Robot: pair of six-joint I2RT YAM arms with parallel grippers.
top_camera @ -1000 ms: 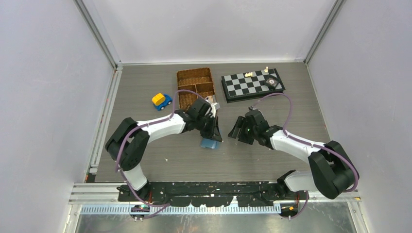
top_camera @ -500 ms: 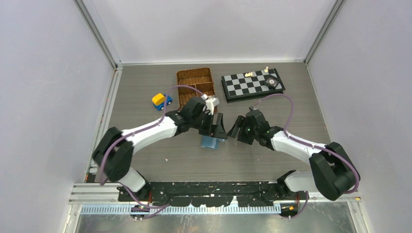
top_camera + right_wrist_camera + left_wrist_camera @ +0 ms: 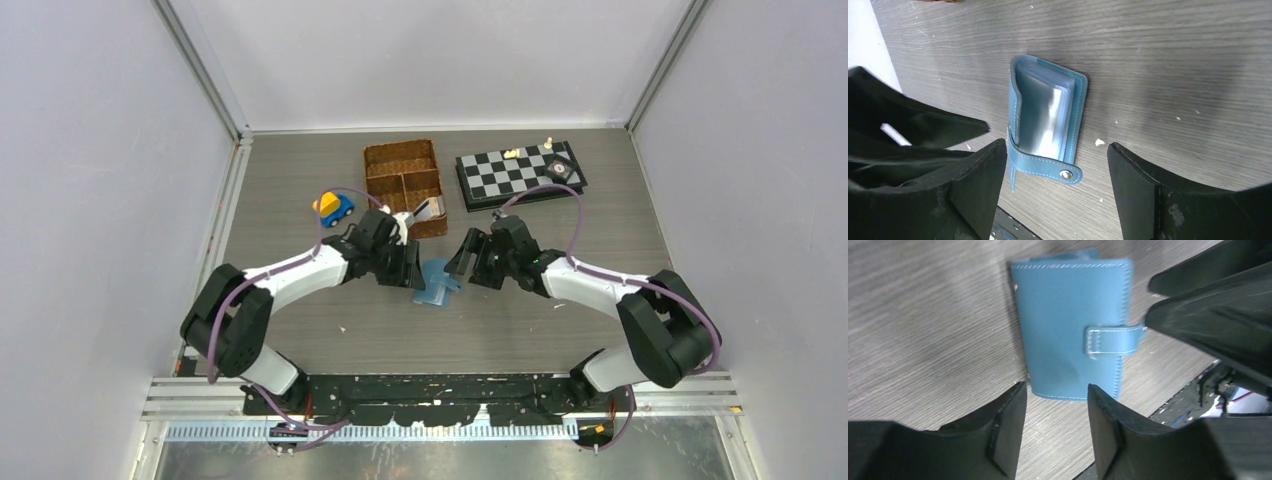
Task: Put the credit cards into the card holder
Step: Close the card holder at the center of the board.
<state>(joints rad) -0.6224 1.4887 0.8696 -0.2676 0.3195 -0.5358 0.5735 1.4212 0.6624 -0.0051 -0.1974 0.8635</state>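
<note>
The teal-blue card holder [image 3: 437,283] lies on the table between my two grippers. In the left wrist view the card holder [image 3: 1073,330] shows its outer cover and snap tab [image 3: 1113,339]. In the right wrist view the card holder [image 3: 1048,120] gapes slightly, with pale inner pockets showing and the tab unsnapped. My left gripper [image 3: 410,270] [image 3: 1055,425] is open and empty just left of the holder. My right gripper [image 3: 462,262] [image 3: 1055,195] is open and empty just right of it. Pale credit cards [image 3: 428,208] stick out of the wicker basket's near right corner.
The brown wicker divided basket [image 3: 403,160] stands behind the left gripper. A chessboard [image 3: 520,172] with a few pieces lies at the back right. A blue and yellow toy car [image 3: 333,208] sits left of the basket.
My left gripper has drawn back to the left off the holder, which now lies free on the table. My right gripper has moved left, closer to the holder.
</note>
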